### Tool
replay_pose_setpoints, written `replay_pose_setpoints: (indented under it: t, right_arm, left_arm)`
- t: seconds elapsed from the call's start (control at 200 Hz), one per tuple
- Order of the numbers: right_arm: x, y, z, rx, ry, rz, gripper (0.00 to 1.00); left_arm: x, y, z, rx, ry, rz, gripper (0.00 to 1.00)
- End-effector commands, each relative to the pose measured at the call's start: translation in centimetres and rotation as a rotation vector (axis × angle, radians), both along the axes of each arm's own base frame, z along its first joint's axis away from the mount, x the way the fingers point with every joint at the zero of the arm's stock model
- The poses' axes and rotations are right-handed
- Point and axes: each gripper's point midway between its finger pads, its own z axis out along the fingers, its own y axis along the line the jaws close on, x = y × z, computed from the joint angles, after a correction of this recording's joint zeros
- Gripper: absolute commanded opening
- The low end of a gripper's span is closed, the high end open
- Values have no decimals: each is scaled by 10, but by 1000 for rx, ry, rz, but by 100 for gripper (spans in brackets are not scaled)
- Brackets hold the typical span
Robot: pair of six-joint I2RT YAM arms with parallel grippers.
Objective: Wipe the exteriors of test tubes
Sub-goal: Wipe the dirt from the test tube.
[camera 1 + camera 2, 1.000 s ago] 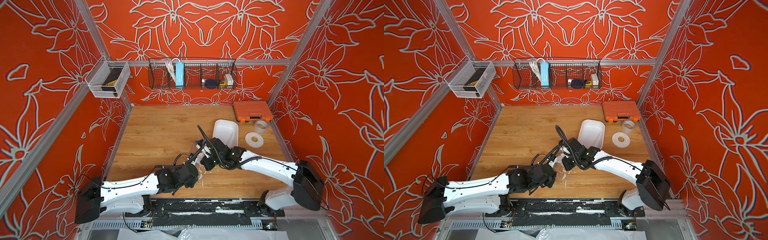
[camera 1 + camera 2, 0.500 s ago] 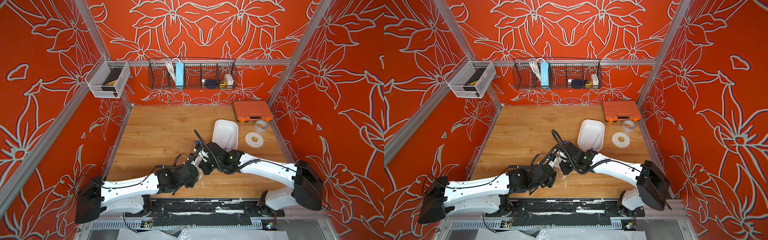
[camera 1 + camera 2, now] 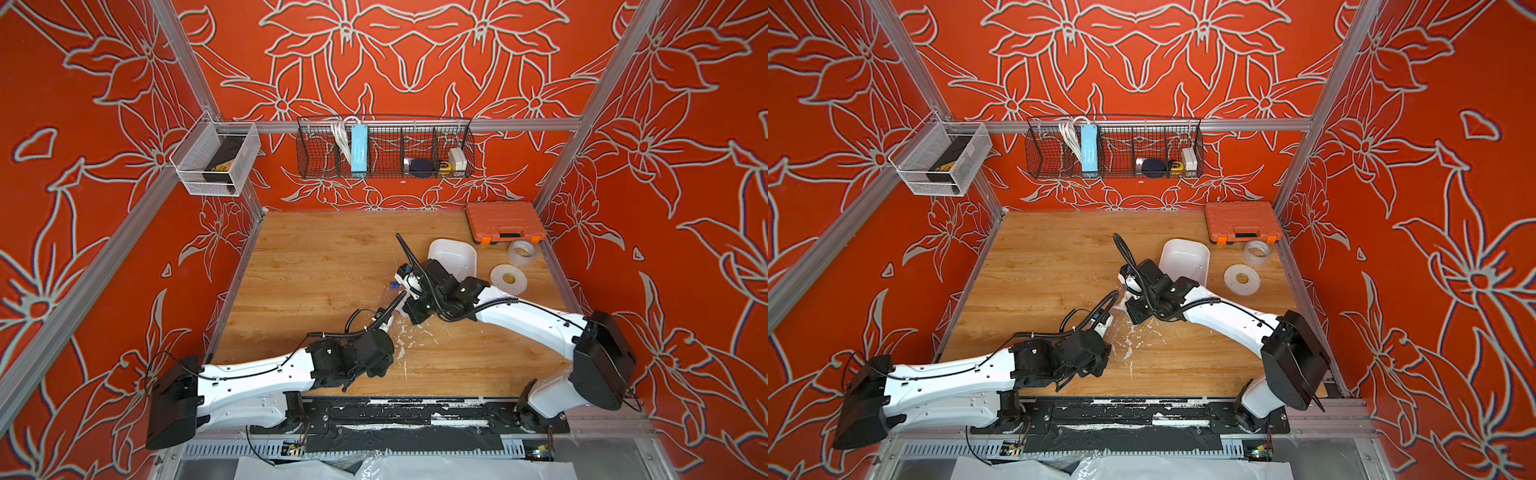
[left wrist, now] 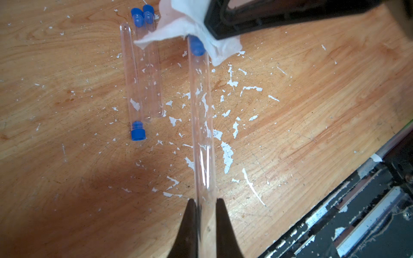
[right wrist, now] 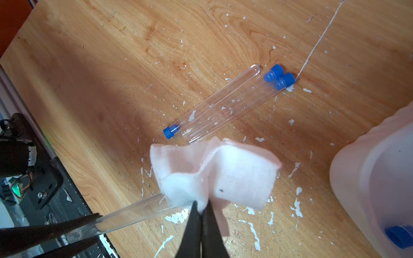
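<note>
The right tool [image 5: 202, 204], pinching the tissue [image 5: 241, 176], has slid to the capped end of the test tube [image 4: 201, 116] above the counter [image 4: 67, 67], whose long axis runs back to the left tool [image 4: 205, 201] clamped on its base.

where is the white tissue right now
In the right wrist view the tissue is pinched in the right gripper, against the capped end of the tube the left gripper holds, near three loose tubes.

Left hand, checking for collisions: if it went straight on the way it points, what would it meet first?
Probably the tissue pinched by the right hand, at the held test tube's capped end.
</note>
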Motion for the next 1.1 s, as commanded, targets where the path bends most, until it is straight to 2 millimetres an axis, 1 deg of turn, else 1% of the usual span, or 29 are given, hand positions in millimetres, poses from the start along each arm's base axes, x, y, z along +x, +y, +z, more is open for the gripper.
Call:
replay_pose_setpoints:
  t: [0.0,0.17,0.25,0.425,0.5,0.55,0.661,0.806,0.991,1.096]
  right_arm:
    - [-5,5,7,3,3,33,0]
    - [-20,10,-1,-15,19,52,0]
    - [-29,17,-5,-14,31,67,0]
    - [-56,37,-14,-19,59,123,0]
    - [-65,41,-16,-18,66,136,0]
    - [-67,41,-17,-13,66,134,0]
    - [-59,32,-17,-38,28,101,0]
    - [-44,23,-8,-19,18,76,0]
    - [-12,11,4,38,18,30,0]
    - [5,2,6,36,13,7,0]
  left_arm:
    - [1,-2,0,3,-7,4,4]
    - [4,-8,3,-15,-17,6,4]
    - [7,-10,4,-13,-24,9,4]
    - [11,-10,5,3,-36,25,3]
    - [12,-9,5,6,-38,33,3]
    - [12,-9,5,4,-37,36,3]
    - [11,-8,6,-2,-34,37,3]
    - [9,-6,12,-24,-36,36,3]
    - [7,-4,13,-43,-39,29,3]
    - [5,-5,12,-46,-33,22,3]
